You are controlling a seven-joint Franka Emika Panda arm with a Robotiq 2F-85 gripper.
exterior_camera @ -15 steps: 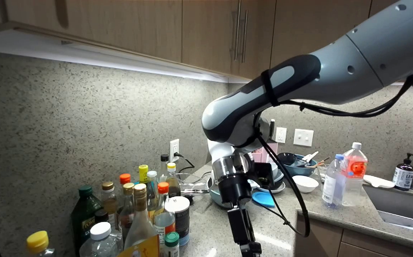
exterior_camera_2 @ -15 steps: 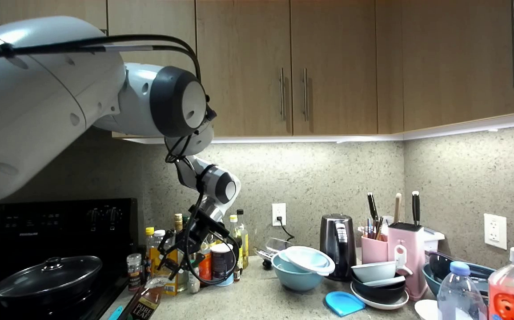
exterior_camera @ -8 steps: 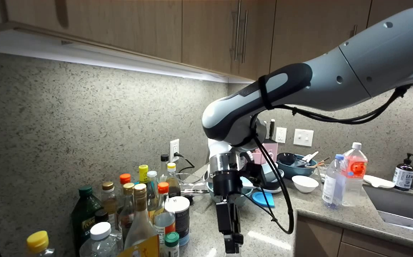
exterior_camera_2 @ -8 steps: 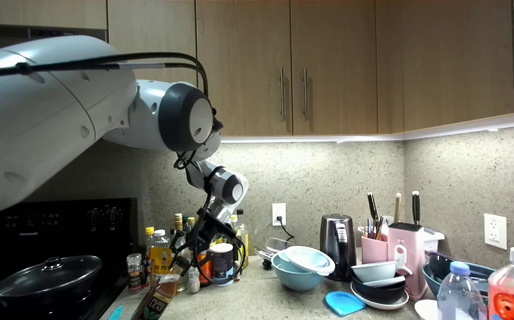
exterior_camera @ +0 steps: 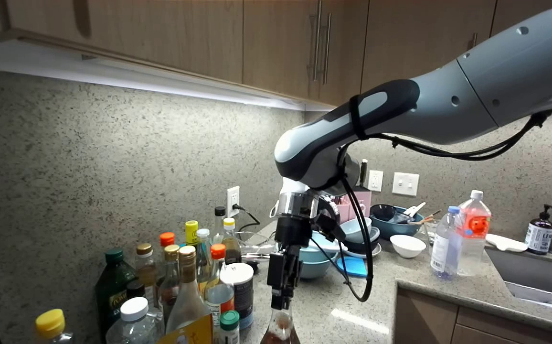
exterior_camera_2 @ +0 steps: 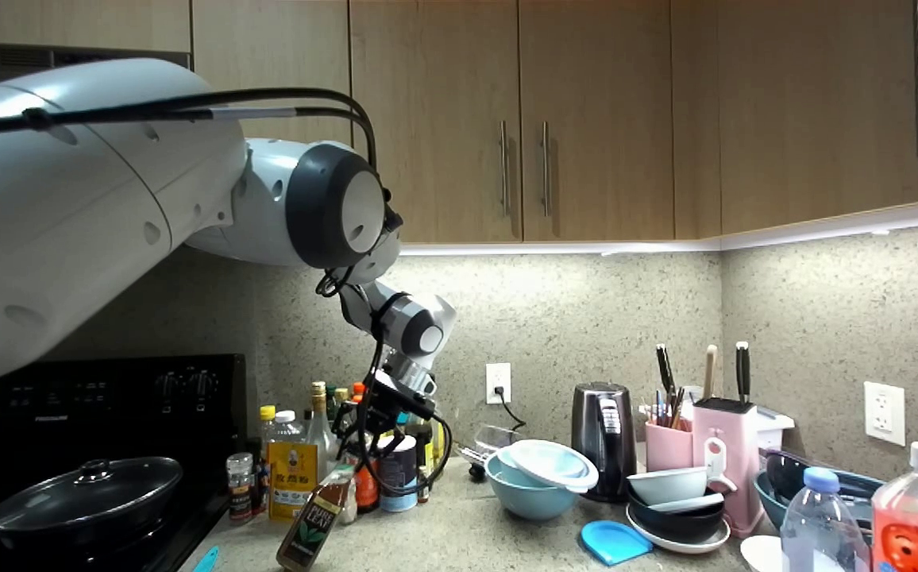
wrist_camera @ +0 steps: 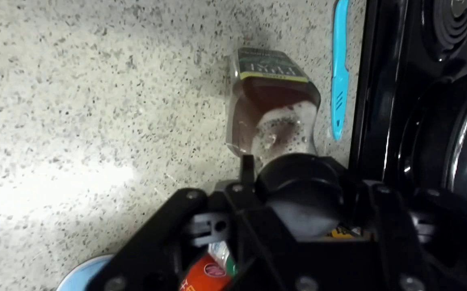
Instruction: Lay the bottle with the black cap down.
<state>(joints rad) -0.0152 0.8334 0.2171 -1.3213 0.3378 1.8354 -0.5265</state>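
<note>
One pincer (wrist_camera: 299,173) grips the tilted bottle (exterior_camera_2: 316,520) by its black cap (wrist_camera: 296,178), neck hidden.

In both exterior views white light is spilling from under the cabinets (exterior_camera_2: 435,127), brightening the middle of the speckled wall (exterior_camera_2: 570,318) and dimming toward the left edge, where in an exterior view the stove (exterior_camera_2: 125,413) is lying in deep shadow. Glare is streaking the counter (exterior_camera: 359,321) toward the bottom in an exterior view and whitening a patch at the left of the wrist view. Along the bottom of the wrist view the gripper (wrist_camera: 296,180) is looking dark and soft, and the lettering on the bottle (wrist_camera: 274,101) is blurring.
</note>
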